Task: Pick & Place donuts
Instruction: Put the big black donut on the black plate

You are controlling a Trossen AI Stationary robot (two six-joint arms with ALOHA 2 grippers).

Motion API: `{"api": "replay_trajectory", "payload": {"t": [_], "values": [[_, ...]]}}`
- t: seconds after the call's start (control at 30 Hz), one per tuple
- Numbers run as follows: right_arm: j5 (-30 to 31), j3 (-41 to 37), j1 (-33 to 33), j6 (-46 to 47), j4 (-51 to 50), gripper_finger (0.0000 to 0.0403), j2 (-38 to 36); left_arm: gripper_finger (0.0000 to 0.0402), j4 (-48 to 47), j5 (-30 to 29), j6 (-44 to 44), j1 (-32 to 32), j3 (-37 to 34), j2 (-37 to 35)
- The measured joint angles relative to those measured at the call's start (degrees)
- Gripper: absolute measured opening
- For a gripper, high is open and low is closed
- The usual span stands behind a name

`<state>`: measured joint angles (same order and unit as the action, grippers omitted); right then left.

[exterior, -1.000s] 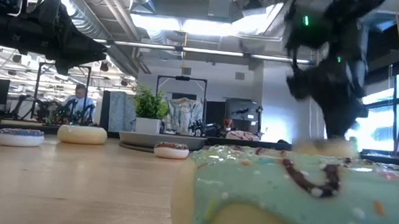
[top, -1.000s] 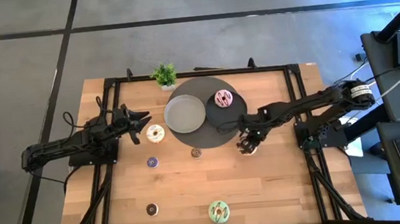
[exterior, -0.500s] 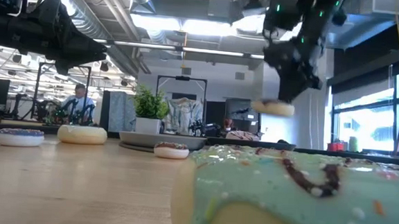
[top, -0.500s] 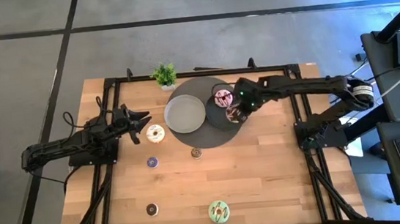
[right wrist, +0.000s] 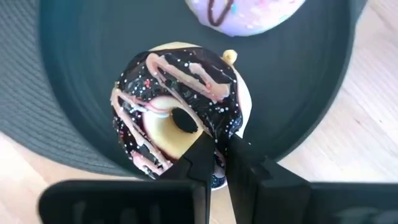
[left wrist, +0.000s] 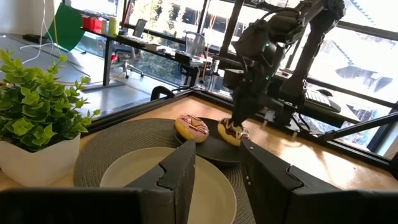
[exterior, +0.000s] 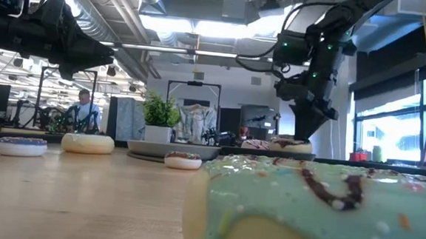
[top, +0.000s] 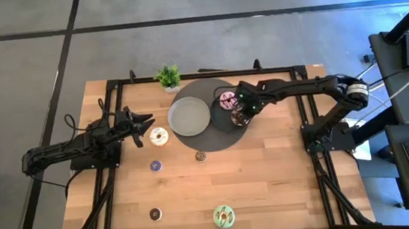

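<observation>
1. Nearest the table's front edge, the green donut [top: 224, 216] is seen lying alone.
2. Left of the grey plate [top: 190, 117], the left gripper [top: 144, 124] is held with jaws spread, empty, beside the white donut [top: 159, 137].
3. Over the dark plate [right wrist: 323, 93], the right gripper [right wrist: 219, 158] is closed narrowly on the chocolate donut [right wrist: 177, 115], beside the pink donut [top: 228, 99].

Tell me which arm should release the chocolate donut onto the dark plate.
Right. The right gripper has its jaws shut on the chocolate donut, directly over the dark plate beside the pink donut. The left gripper waits by the white donut.
</observation>
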<state>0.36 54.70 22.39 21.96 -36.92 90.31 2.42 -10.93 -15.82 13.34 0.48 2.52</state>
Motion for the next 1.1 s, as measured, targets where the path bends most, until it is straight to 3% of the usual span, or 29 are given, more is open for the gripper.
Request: {"api": "replay_trajectory", "payload": {"t": [0.77, 1.1], "values": [[0.06, 0.00, 0.74, -4.29, -0.13, 0.0041, 0.04, 0.0123, 0.00, -0.01, 0.01, 0.00, -0.01, 0.00], [0.65, 0.00, 0.74, -3.76, -0.16, 0.0116, 0.04, 0.0123, 0.00, 0.04, 0.03, 0.00, 0.01, -0.01]]}}
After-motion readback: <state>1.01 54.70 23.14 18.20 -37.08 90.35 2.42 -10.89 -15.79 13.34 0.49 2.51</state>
